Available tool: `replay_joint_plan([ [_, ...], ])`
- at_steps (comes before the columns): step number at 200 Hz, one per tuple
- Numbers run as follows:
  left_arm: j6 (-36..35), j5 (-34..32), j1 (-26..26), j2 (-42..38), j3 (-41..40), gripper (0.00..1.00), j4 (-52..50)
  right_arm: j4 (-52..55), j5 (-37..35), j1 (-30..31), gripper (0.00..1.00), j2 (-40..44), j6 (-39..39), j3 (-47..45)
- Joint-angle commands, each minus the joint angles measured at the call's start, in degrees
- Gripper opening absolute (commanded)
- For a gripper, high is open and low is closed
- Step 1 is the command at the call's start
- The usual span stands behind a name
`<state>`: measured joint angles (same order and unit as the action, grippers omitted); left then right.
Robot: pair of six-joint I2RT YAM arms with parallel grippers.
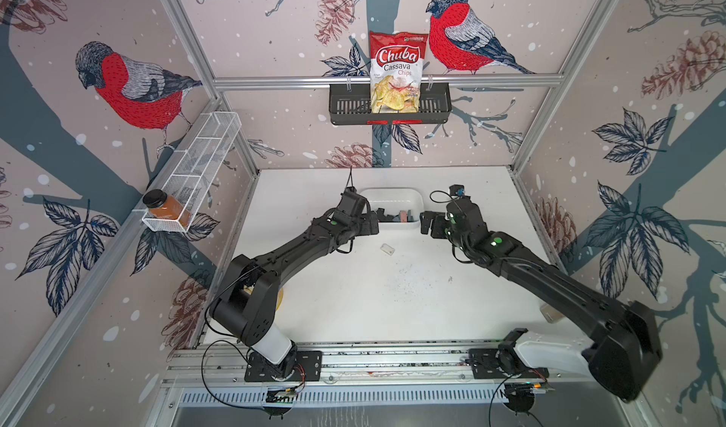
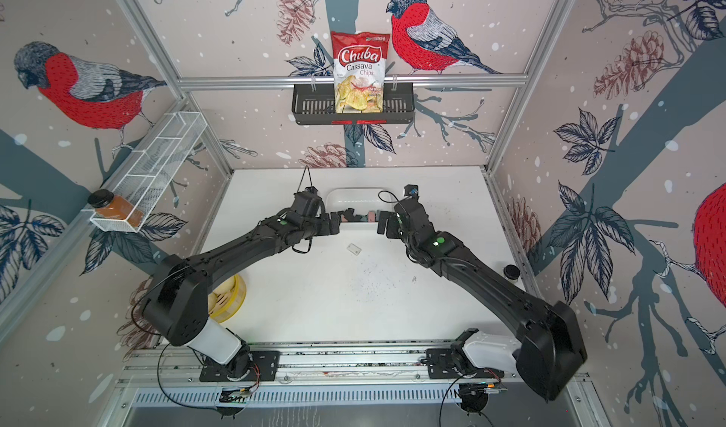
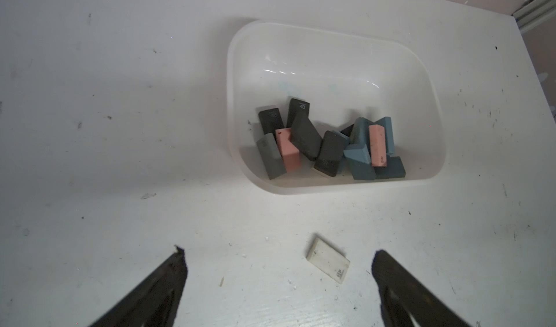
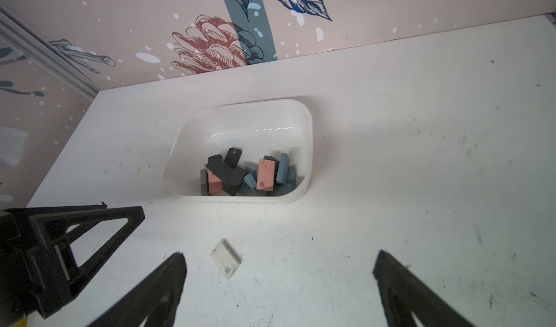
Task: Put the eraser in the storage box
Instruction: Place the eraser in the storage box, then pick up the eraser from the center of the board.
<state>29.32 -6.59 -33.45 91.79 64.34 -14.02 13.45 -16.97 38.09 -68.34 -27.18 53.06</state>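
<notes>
Grippers first: left gripper [image 3: 279,251] has its fingers spread wide and hangs above the table [image 3: 120,130], off the near left corner of the storage box [image 3: 301,54]. The right gripper [image 4: 279,254] is likewise spread wide, off the box's near right corner. The two face each other across that near wall, apart.

Then the eraser [image 3: 328,263]: it lies flat on the bare table, outside the box, clear of the near wall on the robot's side. From each wrist camera it shows between that arm's open fingers, nearer one fingertip than the other and touching neither. In both top views it sits roughly midway between the two grippers, a little toward the arm bases.

Looks: a thin white rectangular slab with faint dark specks on its top face and "4B" printed at one end. Its long edges run skewed to the box walls.

Inside the box, a heap of erasers [image 3: 328,145], black, pink and grey-blue, crowds the near wall. Some lean on one another.
</notes>
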Motion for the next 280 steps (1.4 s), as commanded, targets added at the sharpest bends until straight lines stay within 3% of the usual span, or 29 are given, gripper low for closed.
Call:
replay_joint_plan([
  [1,-2.0,-3.1,-2.6,1.2,1.7,0.96,-1.3,-2.0,-4.9,-0.4,1.00,5.6,-2.4,-4.6],
  [55,-7.7,-0.1,-7.8,2.6,1.0,0.96,-1.0,-2.5,-8.8,-2.6,1.00,17.4,-5.7,-12.4],
  [100,-12.1,5.1,-8.6,7.8,1.2,0.96,0.1,-3.3,-8.2,-3.5,1.00,20.6,-5.9,-14.1],
  [142,-12.9,4.7,-9.1,15.3,5.6,0.94,-4.2,-3.0,-8.2,-3.7,1.00,21.5,-5.8,-14.1],
  [280,-12.6,-2.6,-11.2,20.7,8.0,0.89,-7.1,-4.2,-6.4,-4.4,1.00,21.8,-5.4,-14.9],
])
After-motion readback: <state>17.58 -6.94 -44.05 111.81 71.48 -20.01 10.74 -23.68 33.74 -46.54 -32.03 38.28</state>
